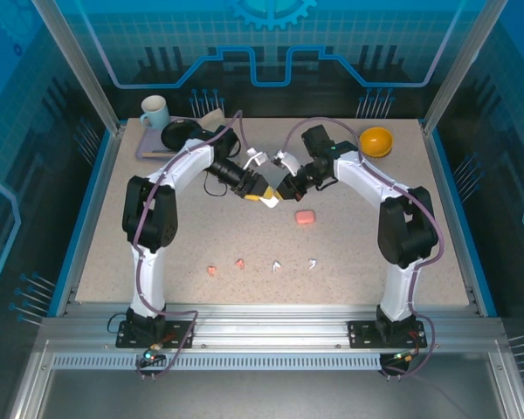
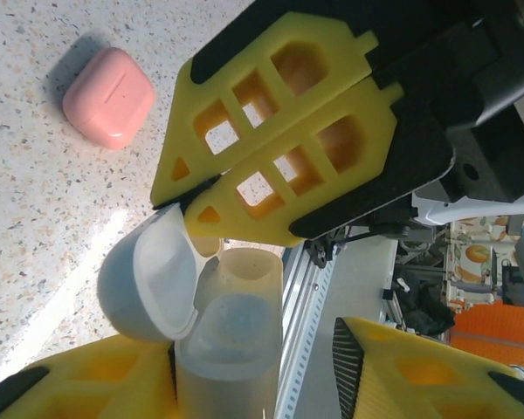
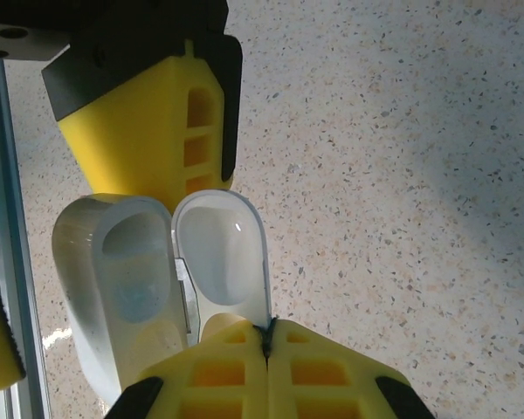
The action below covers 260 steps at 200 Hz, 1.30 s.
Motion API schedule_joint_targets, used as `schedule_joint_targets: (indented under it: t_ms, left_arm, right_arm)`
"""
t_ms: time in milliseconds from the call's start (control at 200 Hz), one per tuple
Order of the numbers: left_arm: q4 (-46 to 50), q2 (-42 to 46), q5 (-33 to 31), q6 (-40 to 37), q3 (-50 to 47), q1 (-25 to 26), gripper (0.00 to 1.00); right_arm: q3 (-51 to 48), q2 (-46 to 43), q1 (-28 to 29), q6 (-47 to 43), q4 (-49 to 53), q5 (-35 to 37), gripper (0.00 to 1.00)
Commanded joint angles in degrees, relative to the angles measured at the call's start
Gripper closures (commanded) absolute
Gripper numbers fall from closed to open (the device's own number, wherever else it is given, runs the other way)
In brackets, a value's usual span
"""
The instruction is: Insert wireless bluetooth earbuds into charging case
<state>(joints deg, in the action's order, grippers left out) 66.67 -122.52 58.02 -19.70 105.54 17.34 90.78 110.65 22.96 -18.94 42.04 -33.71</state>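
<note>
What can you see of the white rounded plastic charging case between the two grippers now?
The white rounded plastic charging case is glossy, its hinged lid swung open beside the body; the wells look empty. Over the middle of the table, the yellow fingers of the left gripper straddle the body, one against it, the other a gap away. The right gripper, jaws shut, meets the lid's rim with its tips; whether it pinches the rim I cannot tell, but the case is held up off the tabletop.

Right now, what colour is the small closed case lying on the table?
Salmon pink. The case shows best in the left wrist view.
</note>
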Motion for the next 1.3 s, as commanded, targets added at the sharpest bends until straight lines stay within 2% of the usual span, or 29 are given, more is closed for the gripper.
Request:
schedule_joint_targets:
  t_ms: [0,325,480,865,1140,1296]
  left_arm:
    - [3.92,-1.65,3.11,-3.22,2.04,-0.48,0.56]
    - [6.89,-2.92,3.27,-5.71,3.18,-0.56,0.61]
    - [7.35,-3.37,3.39,-6.10,3.38,-0.56,0.64]
    - [8.11,-4.13,3.58,-6.49,3.91,-0.62,0.65]
    - [8.53,-4.60,3.93,-6.88,4.24,-0.64,0.72]
    - [8.74,-5.16,3.94,-6.83,4.50,-0.64,0.71]
  right_arm:
    - [2.17,1.07,0.29,-1.10,1.42,-2.32,1.00]
    - [3.16,1.25,0.42,-2.15,2.98,-2.32,1.00]
    - [4.03,1.41,1.12,-3.51,4.91,0.39,1.00]
    - [5.70,2.14,1.80,-5.18,7.35,2.06,1.00]
    - [6.10,2.39,1.97,-5.06,7.35,2.61,1.00]
    - [6.77,2.42,1.99,-5.06,7.54,2.78,1.00]
